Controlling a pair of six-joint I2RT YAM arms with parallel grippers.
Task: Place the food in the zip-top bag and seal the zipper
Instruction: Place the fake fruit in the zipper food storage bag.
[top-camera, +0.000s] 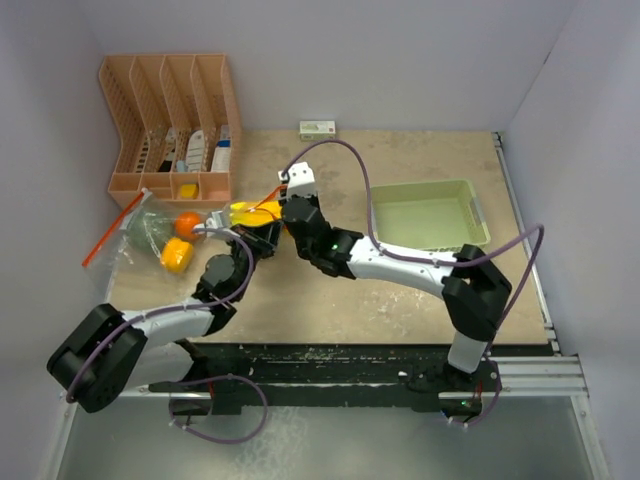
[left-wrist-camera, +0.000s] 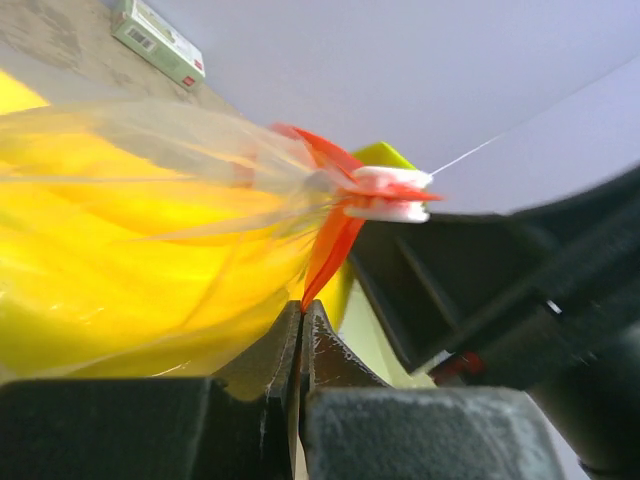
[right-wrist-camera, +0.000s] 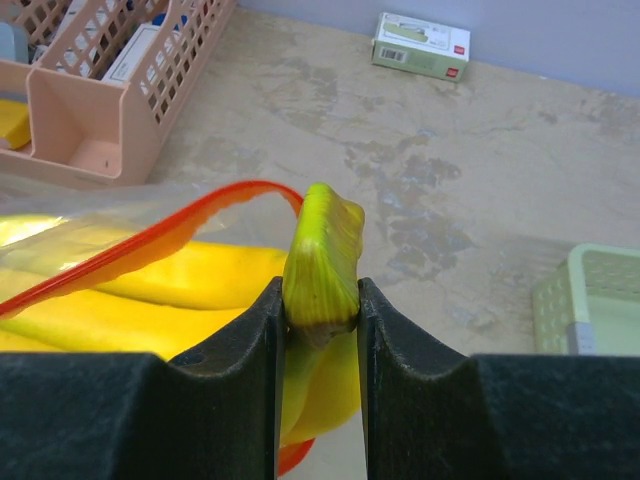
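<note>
The right gripper pinches the bananas by their stem end in the mouth of the bag, table left. The left gripper, pressed together, nips the limp, slippery film at the zipper. The bunch looks light and rigid.

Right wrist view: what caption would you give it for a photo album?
The right hand pinches the banana bunch by its greenish stem beside the zip-top bag's orange rim.
</note>
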